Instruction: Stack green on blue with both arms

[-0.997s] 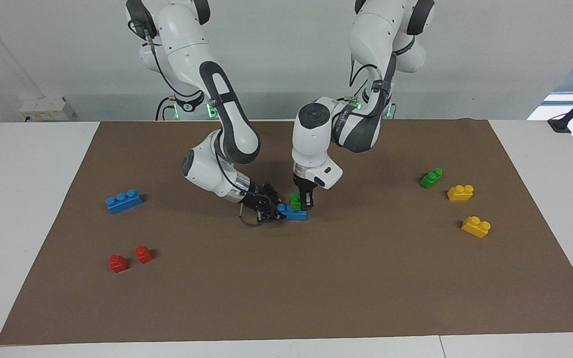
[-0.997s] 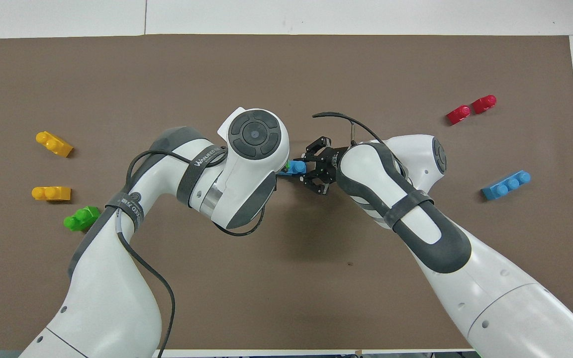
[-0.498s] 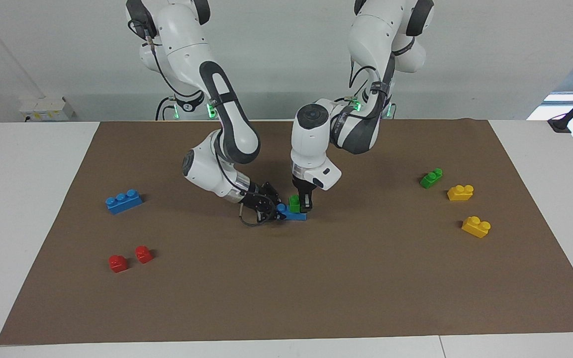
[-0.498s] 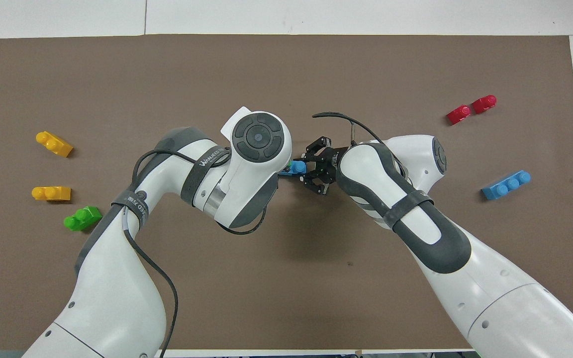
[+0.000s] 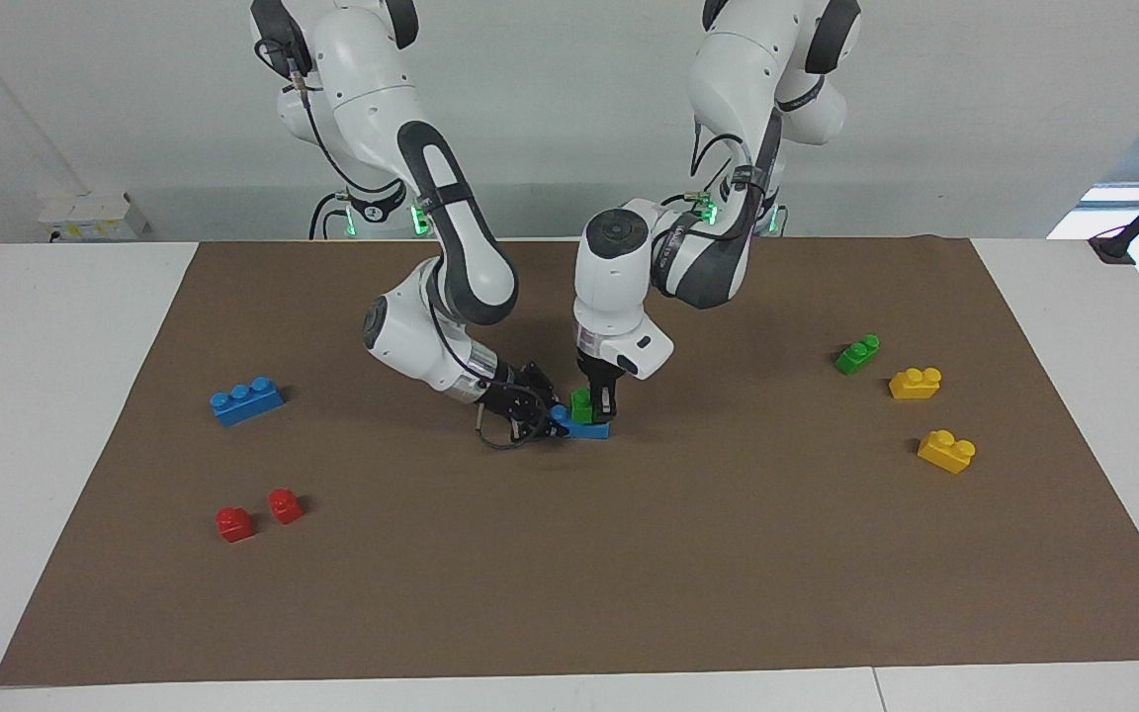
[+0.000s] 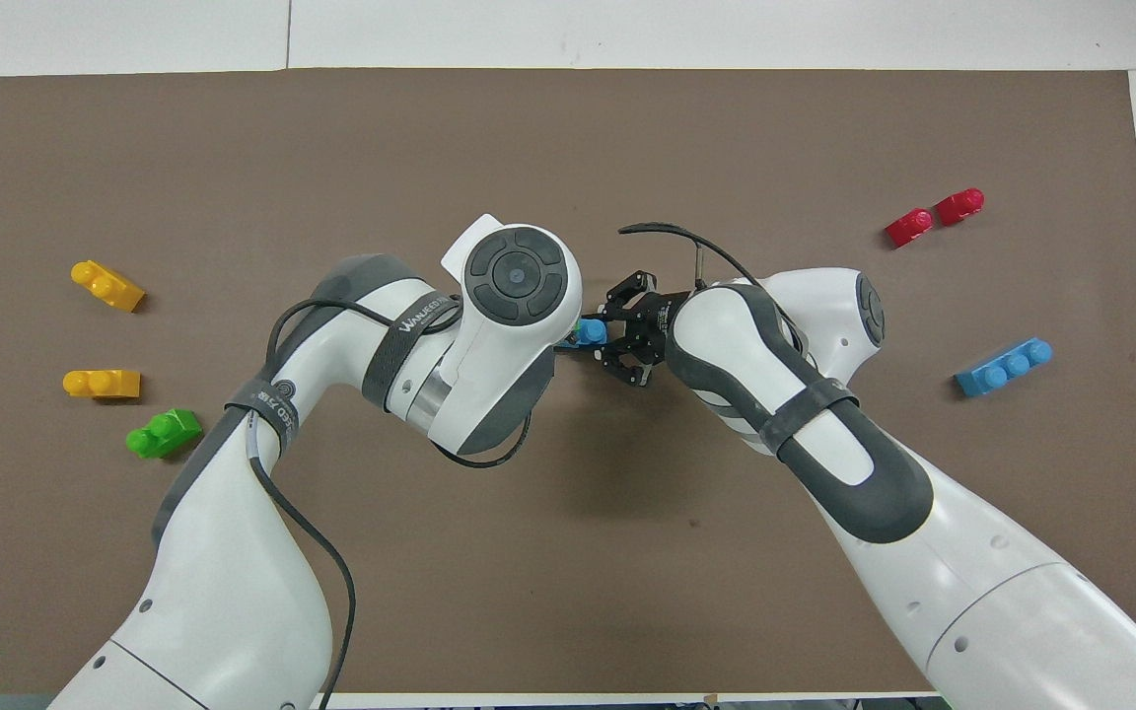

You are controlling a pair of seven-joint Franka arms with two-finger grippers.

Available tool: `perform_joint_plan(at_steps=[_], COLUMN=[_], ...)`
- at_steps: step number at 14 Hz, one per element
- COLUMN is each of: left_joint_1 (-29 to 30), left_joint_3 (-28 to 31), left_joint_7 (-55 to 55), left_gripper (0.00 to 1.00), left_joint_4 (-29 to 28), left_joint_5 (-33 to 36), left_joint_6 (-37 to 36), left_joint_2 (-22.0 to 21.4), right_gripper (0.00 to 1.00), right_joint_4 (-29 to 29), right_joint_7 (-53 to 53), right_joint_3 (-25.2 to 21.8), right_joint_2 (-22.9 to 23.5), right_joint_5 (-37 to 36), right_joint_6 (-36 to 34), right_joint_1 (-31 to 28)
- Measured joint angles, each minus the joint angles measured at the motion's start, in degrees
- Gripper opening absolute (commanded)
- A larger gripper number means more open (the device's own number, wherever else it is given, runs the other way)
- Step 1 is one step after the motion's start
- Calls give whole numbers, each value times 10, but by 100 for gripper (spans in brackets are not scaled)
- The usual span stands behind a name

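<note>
Green brick [image 5: 583, 402] is seen at the centre of the facing view, just over the blue brick [image 5: 588, 428], clamped from above by the left gripper [image 5: 597, 404], while the blue brick is gripped at its end by the right gripper [image 5: 542, 421]. Writing is seen on a strap of the left arm [image 6: 410, 325] in the overhead view, but it cannot be read with certainty. A second green brick [image 5: 856, 353] and two yellow bricks [image 5: 915, 383] are found at the right of the facing view, a second blue brick [image 5: 246, 400] and two red bricks [image 5: 234, 523] at its left, all on the brown mat [image 5: 629, 574].
</note>
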Motion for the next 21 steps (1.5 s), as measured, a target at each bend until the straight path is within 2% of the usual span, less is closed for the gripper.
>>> perform_joint_plan(at_steps=[14,18,21], left_joint_1=[-6,-6,-6], left_joint_3=[0,-7,-10], left_joint_7=[-12,-10,-7], left_gripper=[0,0,0], left_joint_4=[-50,-38,2], left_joint_5=[43,85,86], left_joint_6=[70,52,4], left_joint_2=[-12,-5,16], right_gripper=[0,0,0], right_joint_4=[-1,0,0], right_joint_7=[-4,-3,-1], right_joint_3=[0,2,2], right_joint_2=[0,0,0], right_joint_5=[0,3,4], right_joint_6=[5,15,16], right_joint_1=[2,4,4])
